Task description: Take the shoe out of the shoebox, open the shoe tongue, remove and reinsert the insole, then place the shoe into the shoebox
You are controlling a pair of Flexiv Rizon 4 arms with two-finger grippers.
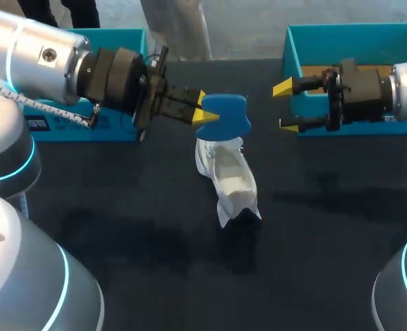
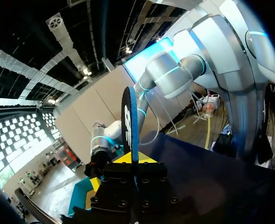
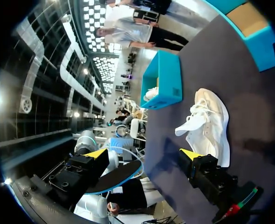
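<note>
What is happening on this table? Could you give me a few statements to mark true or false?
1. The left hand holds the blue insole. True.
2. The white shoe sits inside a box. False: it rests on the black table.
3. The right hand grips the shoe. False: it is open, empty and apart from the shoe.
4. The insole is out of the shoe. True.

A broad, flat, matte black table spreads under the left gripper and the right gripper, lit from above. Faint, soft-edged shadows darken its surface below each of them.
</note>
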